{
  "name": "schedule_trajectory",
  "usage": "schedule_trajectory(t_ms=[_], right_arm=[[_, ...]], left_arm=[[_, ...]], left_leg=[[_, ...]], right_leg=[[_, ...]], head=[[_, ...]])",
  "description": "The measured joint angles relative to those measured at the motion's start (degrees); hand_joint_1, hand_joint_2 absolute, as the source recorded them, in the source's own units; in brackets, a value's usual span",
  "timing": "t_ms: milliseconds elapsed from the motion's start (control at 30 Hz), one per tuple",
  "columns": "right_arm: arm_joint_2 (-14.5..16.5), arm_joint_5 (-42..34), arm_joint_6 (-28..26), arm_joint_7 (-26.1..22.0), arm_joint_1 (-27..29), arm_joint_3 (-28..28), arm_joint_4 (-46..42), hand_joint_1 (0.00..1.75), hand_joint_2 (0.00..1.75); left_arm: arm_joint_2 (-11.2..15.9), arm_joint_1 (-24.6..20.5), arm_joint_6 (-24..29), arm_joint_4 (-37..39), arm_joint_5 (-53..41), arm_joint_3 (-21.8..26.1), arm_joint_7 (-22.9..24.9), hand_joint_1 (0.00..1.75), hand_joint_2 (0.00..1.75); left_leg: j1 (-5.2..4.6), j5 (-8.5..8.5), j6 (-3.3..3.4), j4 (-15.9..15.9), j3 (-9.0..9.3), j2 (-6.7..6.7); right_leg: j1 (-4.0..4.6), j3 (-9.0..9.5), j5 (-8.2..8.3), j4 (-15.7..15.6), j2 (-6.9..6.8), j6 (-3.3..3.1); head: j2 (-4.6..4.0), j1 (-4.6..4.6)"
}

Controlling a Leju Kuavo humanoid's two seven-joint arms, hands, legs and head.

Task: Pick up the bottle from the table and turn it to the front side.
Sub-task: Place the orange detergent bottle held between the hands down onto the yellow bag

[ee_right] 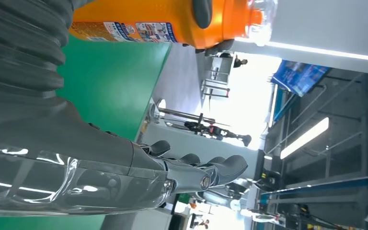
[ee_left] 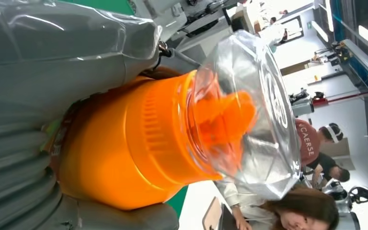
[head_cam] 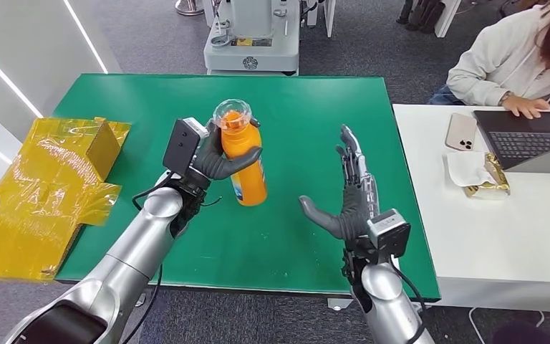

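Green tabletop (head_cam: 293,236) spreads under both our arms, set on grey carpet, with a white desk (head_cam: 501,236) butted against its right side. Nearest us on the right, our right hand (head_cam: 349,201) hovers over the green surface with palm turned inward, fingers (ee_right: 220,168) straight and apart, thumb stuck out toward the middle, holding nothing. Just beyond and to the left, our left hand (head_cam: 218,159) grips the orange bottle (head_cam: 243,161) around its upper body, dark fingers and thumb wrapped across the front; the bottle is roughly upright with a slight lean, and we cannot tell whether its base touches the table or is off it. Left wrist view shows a clear domed cap (ee_left: 249,115) over an orange spout and ribbed orange collar. Right wrist view catches a printed label (ee_right: 134,31) on the bottle's lower body. Bottle and right hand are well apart. On the table's left edge lies a crumpled yellow foil-wrapped box (head_cam: 50,186). On the white desk sit a phone (head_cam: 461,131), a white napkin on a gold wrapper (head_cam: 480,172), and an open laptop (head_cam: 530,136) with a person (head_cam: 505,61) in a light hoodie at it. Farther back, past the green table, stands a grey-white machine base (head_cam: 252,36).
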Motion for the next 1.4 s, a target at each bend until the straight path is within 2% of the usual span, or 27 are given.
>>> schedule_trajectory(t_ms=[133, 400, 667, 767, 900, 1000, 1100, 1200, 1400], right_arm=[[-0.4, 0.0, -0.3, -0.1, 0.9, 0.2, -2.6, 0.0, 1.75], [-0.9, 0.8, -1.4, 1.0, 1.0, 0.8, -6.2, 0.0, 1.75], [-1.1, 0.6, -1.9, 1.0, 1.0, 1.4, -6.6, 0.0, 1.75], [-1.1, 0.6, -1.8, 0.9, 1.0, 1.6, -6.6, 0.0, 1.75], [-1.3, 0.4, -1.9, 0.1, 1.6, 2.0, -6.7, 0.0, 1.75], [-1.7, -0.3, -2.2, -0.8, 2.2, 2.2, -6.7, 0.0, 1.75], [-2.2, -0.6, -2.7, -1.3, 2.7, 2.8, -6.7, 0.0, 1.75], [-2.6, -1.1, -3.0, -1.7, 3.3, 3.3, -6.8, 0.0, 1.75], [-3.0, -1.1, -3.8, -1.9, 4.6, 3.6, -7.3, 0.0, 1.75]], left_arm=[[0.3, -0.1, 2.5, 0.0, -2.7, 0.0, -0.3, 1.75, 1.75], [1.7, -1.5, 19.8, 0.2, -20.8, 0.2, -4.5, 1.75, 1.75], [2.4, -1.6, 22.8, 1.9, -25.6, 1.2, -5.9, 1.75, 1.75], [2.7, -1.6, 27.2, 2.5, -29.7, 1.2, -5.4, 1.75, 1.75], [4.0, -1.7, 38.3, 4.7, -40.5, 1.2, -2.8, 1.75, 1.75], [5.7, -1.7, 43.6, 6.3, -51.5, 1.2, 1.5, 1.75, 1.75], [7.8, -1.4, 44.9, 6.7, -67.4, 1.4, 8.2, 1.75, 1.75], [9.5, -0.8, 45.0, 6.8, -78.7, 2.5, 13.7, 1.75, 1.75], [11.8, 1.2, 45.0, 5.9, -90.9, 7.0, 17.8, 1.75, 1.75]], left_leg=[[0.0, 0.0, 0.0, 0.0, 0.0, 0.02], [0.0, 0.01, 0.0, 0.0, 0.0, 0.01], [0.0, 0.0, 0.0, 0.0, 0.0, 0.01], [0.0, 0.0, 0.0, 0.0, 0.0, 0.03], [0.0, 0.0, 0.0, 0.0, 0.01, 0.03], [0.01, 0.01, 0.0, 0.0, 0.01, 0.03], [0.01, 0.01, 0.0, 0.0, 0.01, 0.04], [0.01, 0.01, 0.0, 0.0, 0.01, 0.04], [0.01, 0.01, 0.0, 0.0, 0.01, 0.03]], right_leg=[[0.0, 0.0, 0.01, 0.0, 0.01, 0.0], [0.0, 0.01, 0.01, 0.0, 0.01, -0.01], [0.0, 0.0, 0.01, 0.0, 0.01, -0.01], [0.0, 0.0, 0.01, 0.0, 0.02, -0.01], [0.0, 0.0, 0.01, 0.0, 0.03, -0.01], [0.0, 0.0, 0.01, 0.0, 0.03, -0.01], [0.01, 0.0, 0.0, 0.0, 0.04, -0.01], [0.01, 0.0, 0.0, 0.0, 0.04, -0.01], [0.01, 0.0, 0.0, 0.0, 0.03, -0.01]], head=[[0.0, 0.01], [0.0, 0.0], [0.0, 0.01], [0.0, 0.01], [0.0, 0.01], [0.0, 0.0], [0.0, 0.0], [0.0, 0.0], [0.0, 0.01]])
